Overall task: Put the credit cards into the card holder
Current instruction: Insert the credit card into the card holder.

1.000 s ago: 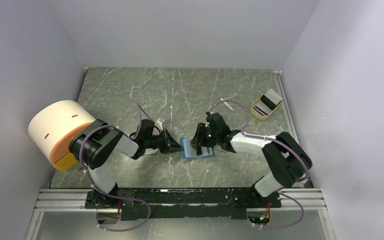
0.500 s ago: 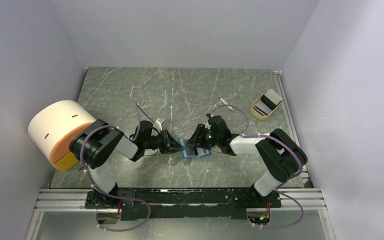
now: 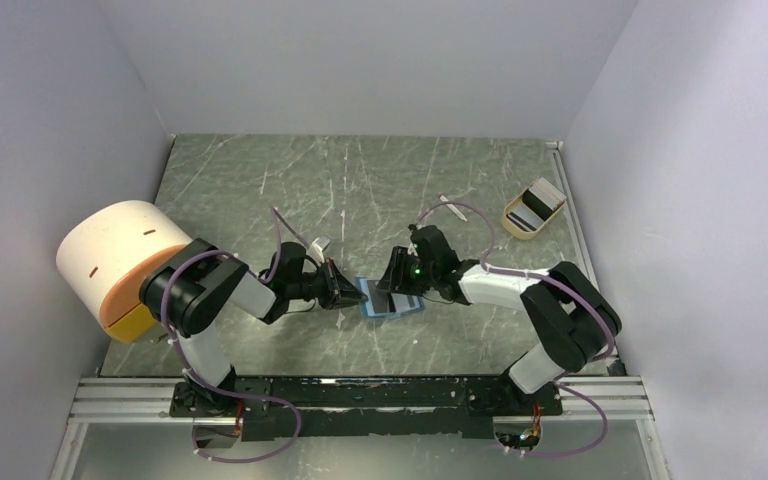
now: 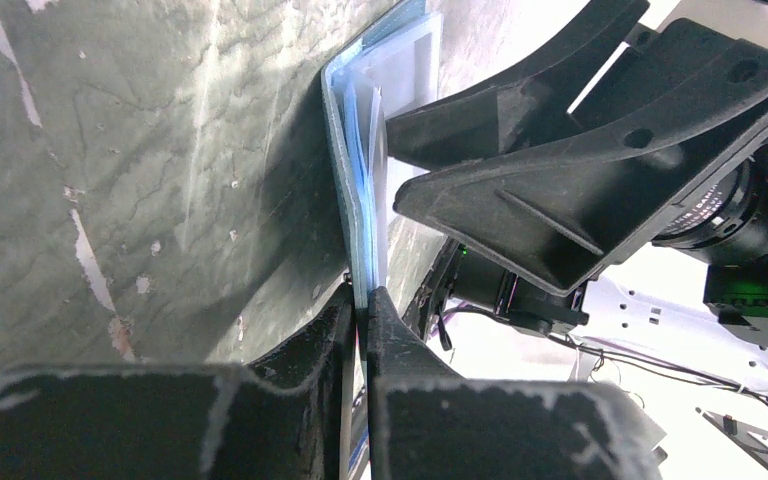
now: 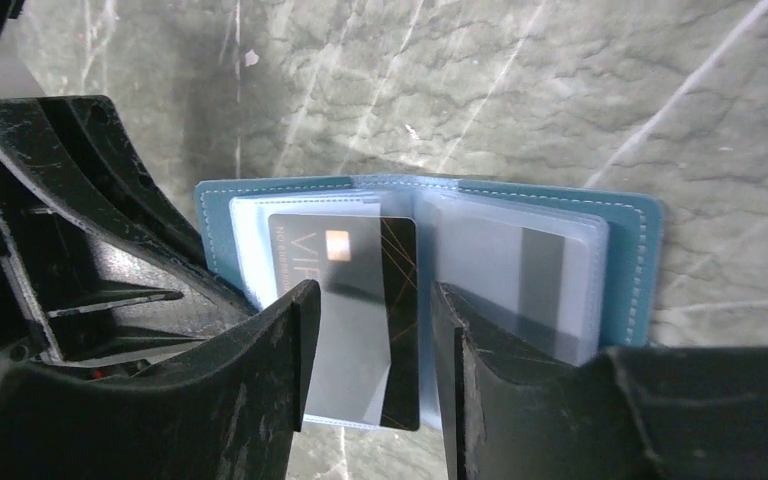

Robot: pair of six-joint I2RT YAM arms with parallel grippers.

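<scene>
Near six o'clock on the desk (image 3: 260,190), our left fingers (image 4: 363,303) pinch the teal folding card holder (image 5: 625,262) steady; our right fingers (image 5: 372,292), parted, straddle the dark plastic card (image 5: 360,330).

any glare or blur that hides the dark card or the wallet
Right wrist: a grey sheen washes the lower half of the dark card, and the clear sleeves of the card holder reflect light; left wrist: the left gripper by the lens is soft, the far right blown out white; top external: even light, sharp, the holder small and partly covered.
</scene>
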